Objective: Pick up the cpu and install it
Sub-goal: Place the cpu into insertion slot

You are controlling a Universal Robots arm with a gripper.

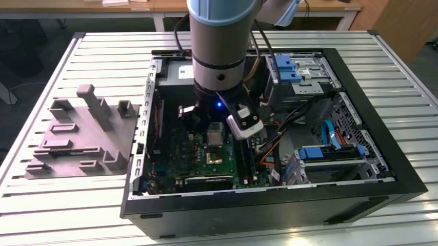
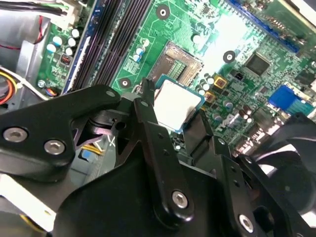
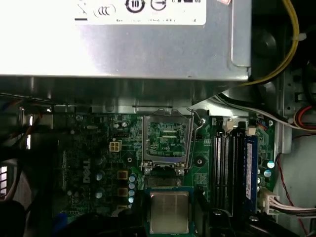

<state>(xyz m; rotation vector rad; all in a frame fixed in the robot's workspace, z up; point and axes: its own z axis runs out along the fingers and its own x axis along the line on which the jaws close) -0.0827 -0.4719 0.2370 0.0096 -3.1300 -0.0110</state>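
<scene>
Gripper (image 2: 175, 111) clamped on cpu (image 3: 169, 212), chip hanging just above motherboard (image 3: 94, 153), beside socket (image 3: 165, 138). Imo: keep chip level, square its edges w/ socket frame, go slow & straight, no sideways drag.

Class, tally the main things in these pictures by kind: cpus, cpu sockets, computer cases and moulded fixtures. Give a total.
Thin square silvery-grey cpu, held in the black gripper: 1
Empty metal-framed cpu socket: 1
Black open computer case: 1
Grey moulded fixture: 1
Total: 4
</scene>
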